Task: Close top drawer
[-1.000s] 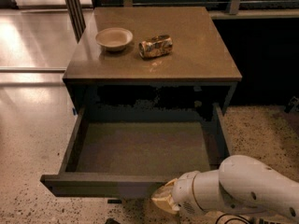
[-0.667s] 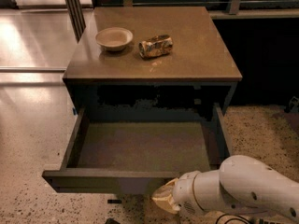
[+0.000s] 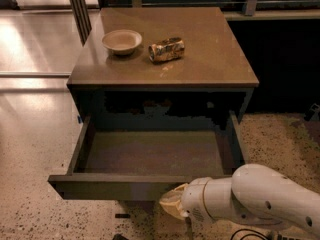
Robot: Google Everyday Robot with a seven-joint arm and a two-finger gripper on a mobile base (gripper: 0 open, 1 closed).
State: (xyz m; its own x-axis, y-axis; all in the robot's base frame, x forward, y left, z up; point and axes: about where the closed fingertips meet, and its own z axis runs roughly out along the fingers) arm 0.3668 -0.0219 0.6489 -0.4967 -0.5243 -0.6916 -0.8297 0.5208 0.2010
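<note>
The top drawer [image 3: 150,156] of a dark wooden cabinet stands pulled far out, showing a plain greyish floor and thin side walls. Its flat handleless front [image 3: 110,188] faces me at the bottom of the view. My gripper [image 3: 172,204] is at the end of the white arm [image 3: 250,199], low and right of centre. Its tan tip sits against the lower right part of the drawer front.
On the cabinet top [image 3: 210,59] stand a small beige bowl [image 3: 122,40] and a can [image 3: 166,49] lying on its side. Speckled floor surrounds the cabinet. A dark wall and rail run behind it, and a dark post [image 3: 79,9] stands at the back left.
The drawer front has slid a little inward toward the cabinet, and the arm's tip has followed it.
</note>
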